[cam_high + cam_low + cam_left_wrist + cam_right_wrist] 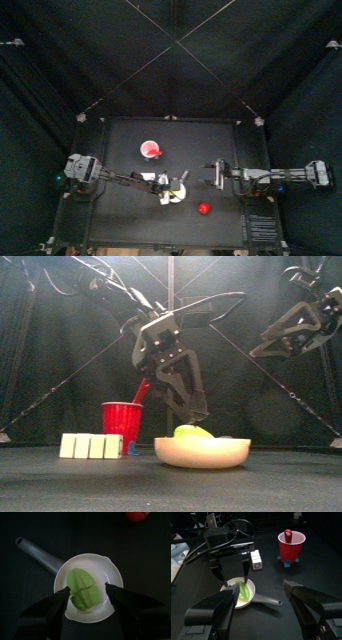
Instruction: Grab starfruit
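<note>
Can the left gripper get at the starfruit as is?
Probably yes: the left gripper hangs open right over the starfruit, a jaw either side, in the white pan; nothing sits between them.

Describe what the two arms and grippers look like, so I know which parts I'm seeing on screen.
Both arms are black, built from boxy jointed segments. The left gripper has two slim black fingers below a blocky black housing, with thick black cables looping above it. The right gripper shows two broad, wedge-shaped matte black jaws. No markings or labels are visible on either.

Left arm angled steeply down, left gripper point(88, 597) fingers spread apart, right gripper point(263, 602) raised, fingers wide.
</note>
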Available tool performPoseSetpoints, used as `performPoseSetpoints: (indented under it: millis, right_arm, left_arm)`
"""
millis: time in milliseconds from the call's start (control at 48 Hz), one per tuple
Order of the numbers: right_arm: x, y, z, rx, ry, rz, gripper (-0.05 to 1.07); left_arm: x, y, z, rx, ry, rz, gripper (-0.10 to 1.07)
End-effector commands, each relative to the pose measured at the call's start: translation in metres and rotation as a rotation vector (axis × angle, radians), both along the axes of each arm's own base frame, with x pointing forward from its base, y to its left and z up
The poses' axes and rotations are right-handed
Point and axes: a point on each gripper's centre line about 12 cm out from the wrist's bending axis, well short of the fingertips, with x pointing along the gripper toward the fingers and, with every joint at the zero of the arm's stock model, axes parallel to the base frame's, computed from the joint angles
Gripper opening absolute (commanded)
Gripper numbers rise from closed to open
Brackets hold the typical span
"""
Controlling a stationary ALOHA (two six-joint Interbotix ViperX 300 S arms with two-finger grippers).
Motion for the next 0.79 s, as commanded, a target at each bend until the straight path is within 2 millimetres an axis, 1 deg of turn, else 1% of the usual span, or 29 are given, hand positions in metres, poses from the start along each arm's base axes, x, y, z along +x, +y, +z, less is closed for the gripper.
performPoseSetpoints:
  millis: [0, 208, 479, 604, 771]
  right_arm:
    - [0.002, -0.001, 0.003, 0.002, -0.009, -0.005, 0.99]
    - [0.002, -0.002, 0.004, -0.003, -0.011, -0.005, 0.99]
    - [0.002, -0.002, 0.002, 0.002, -0.008, -0.009, 0.99]
    - [0.002, -0.002, 0.002, 0.002, -0.008, -0.009, 0.99]
    - [0.002, -0.002, 0.002, 0.002, -0.008, -0.009, 0.99]
  left_arm:
    - [0.007, 0.001, 0.012, -0.020, -0.032, 0.018, 0.93]
    - [0.010, 0.002, 0.017, -0.072, 0.004, 0.090, 0.93]
    - [0.020, 0.005, 0.003, -0.034, 0.122, 0.142, 0.93]
    - [0.025, 0.005, 0.002, -0.032, 0.134, 0.154, 0.93]
    - [0.025, 0.006, -0.002, -0.031, 0.146, 0.159, 0.93]
